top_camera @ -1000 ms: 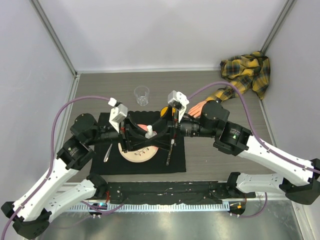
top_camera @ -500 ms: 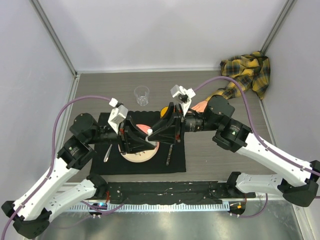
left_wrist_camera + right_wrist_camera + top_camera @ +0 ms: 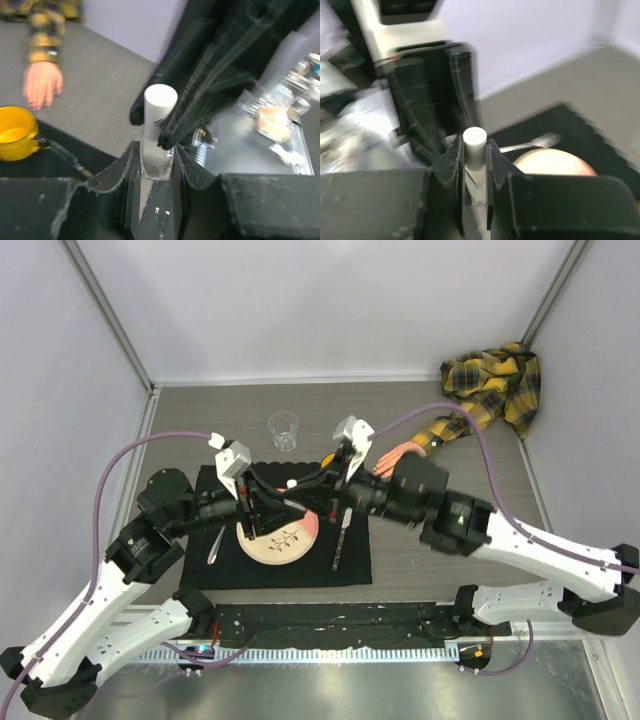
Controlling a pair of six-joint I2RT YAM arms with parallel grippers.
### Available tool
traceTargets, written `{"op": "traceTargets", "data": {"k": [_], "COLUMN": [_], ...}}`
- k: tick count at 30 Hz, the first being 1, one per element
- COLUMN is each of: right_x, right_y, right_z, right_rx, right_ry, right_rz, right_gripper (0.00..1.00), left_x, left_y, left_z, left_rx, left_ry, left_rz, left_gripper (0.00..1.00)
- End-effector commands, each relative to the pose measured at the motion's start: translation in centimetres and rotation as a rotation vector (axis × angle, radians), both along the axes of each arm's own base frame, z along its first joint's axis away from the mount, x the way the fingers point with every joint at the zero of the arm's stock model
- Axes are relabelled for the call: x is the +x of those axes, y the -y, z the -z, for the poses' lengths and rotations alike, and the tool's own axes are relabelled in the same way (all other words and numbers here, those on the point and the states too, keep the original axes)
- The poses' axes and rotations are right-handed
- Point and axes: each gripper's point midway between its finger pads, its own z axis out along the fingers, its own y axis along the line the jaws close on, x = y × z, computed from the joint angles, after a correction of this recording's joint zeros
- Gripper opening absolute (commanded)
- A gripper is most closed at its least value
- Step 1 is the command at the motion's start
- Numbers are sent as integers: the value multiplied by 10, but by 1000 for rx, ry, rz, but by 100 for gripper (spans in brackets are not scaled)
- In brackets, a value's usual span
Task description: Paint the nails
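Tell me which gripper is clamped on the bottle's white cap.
The right gripper: its fingers pinch the white cap, while the left gripper clamps the clear bottle body just below it.

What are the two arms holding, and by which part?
A small bottle: the left end effector clamps its clear body, the right end effector pinches its white cap.

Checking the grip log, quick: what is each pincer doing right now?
Left pincer: closed on the clear bottle, at its body.
Right pincer: closed on the bottle's white cap.
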Motion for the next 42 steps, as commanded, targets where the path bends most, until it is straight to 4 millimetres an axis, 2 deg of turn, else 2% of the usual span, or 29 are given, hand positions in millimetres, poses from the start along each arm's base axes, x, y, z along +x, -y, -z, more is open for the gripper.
{"op": "traceTargets", "data": {"k": [1, 2, 3, 8, 9, 11, 12, 13, 14, 15, 16, 17, 18, 19, 20, 23, 24, 26, 29, 37, 42], "right_x": [15, 14, 4, 1, -4, -1, -10, -2, -4, -3, -20, -8, -11, -38, -33, -64, -60, -66, -60, -54, -47], "right_y": [47, 59, 46, 21, 8, 15, 5, 9, 15, 16, 8, 18, 20, 14, 20, 26, 28, 28, 28, 27, 22], "right_z": [26, 22, 26, 19, 20, 12, 18, 19, 10, 14, 15, 7, 8, 6, 3, -8, -12, -16, -23, -35, -33], "right_rx": [-293, -301, -321, -275, -251, -201, -200, -205, -162, -161, -150, -116, -108, -89, -75, -35, -26, -13, 17, 91, 90], "right_ry": [205, 223, 244, 212, 193, 153, 154, 147, 117, 104, 86, 60, 48, 40, 34, 22, 9, 3, -18, -58, -93], "right_rz": [832, 990, 993, 865, 757, 697, 587, 564, 505, 458, 292, 272, 207, 9, -29, -259, -263, -318, -328, -377, -385], "right_gripper": [1, 1, 1, 2, 11, 28, 39, 55, 62, 68, 73, 74, 75, 76, 78, 78, 79, 79, 78, 66, 59], "left_x": [69, 71, 72, 72, 71, 67, 63, 60, 57, 42, 31, 20, 9, -11, -20, -39, -42, -51, -58, -66, -67], "left_y": [-27, -25, -23, -6, -5, -6, -6, -6, -6, -2, 1, 5, 8, 11, 12, 12, 12, 11, 10, 6, 6], "left_z": [-29, -31, -35, -24, -22, -17, -17, -13, -11, -9, -11, -14, -14, -15, -17, -24, -25, -24, -31, -34, -33], "left_rx": [-18, -26, -40, -27, -20, -7, -9, -3, 1, 0, -8, -23, -39, -53, -67, -110, -116, -114, -139, -144, -138], "left_ry": [88, 88, 98, 68, 68, 67, 72, 71, 73, 77, 85, 98, 89, 86, 85, 87, 92, 66, 76, 79, 69], "left_rz": [-402, -402, -395, -319, -311, -298, -281, -271, -254, -174, -119, -46, 14, 131, 179, 276, 297, 345, 386, 410, 417], "left_gripper": [0, 0, 0, 0, 0, 0, 0, 0, 0, 0, 0, 0, 0, 0, 0, 0, 0, 0, 0, 0, 0]}}
